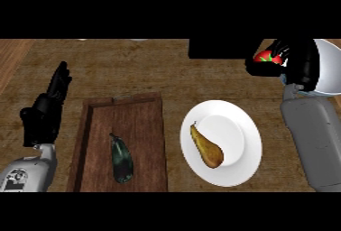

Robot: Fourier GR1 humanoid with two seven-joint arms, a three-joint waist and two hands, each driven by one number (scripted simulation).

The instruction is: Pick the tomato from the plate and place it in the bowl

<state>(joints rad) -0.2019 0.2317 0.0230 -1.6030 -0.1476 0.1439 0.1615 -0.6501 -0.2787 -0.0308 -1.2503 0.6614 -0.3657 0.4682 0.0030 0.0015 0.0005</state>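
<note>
- A wooden tray (143, 135) lies on the desk (166, 67), left of centre, with an eggplant (121, 159) lying in it.
- Just right of the tray sits a plate (233, 171) bearing a pear (207, 148).
- Behind the plate, at far right, the bowl (328, 67).
- The tomato (265, 56) sits in the right robot hand (293, 61), over the bowl's left rim.
</note>
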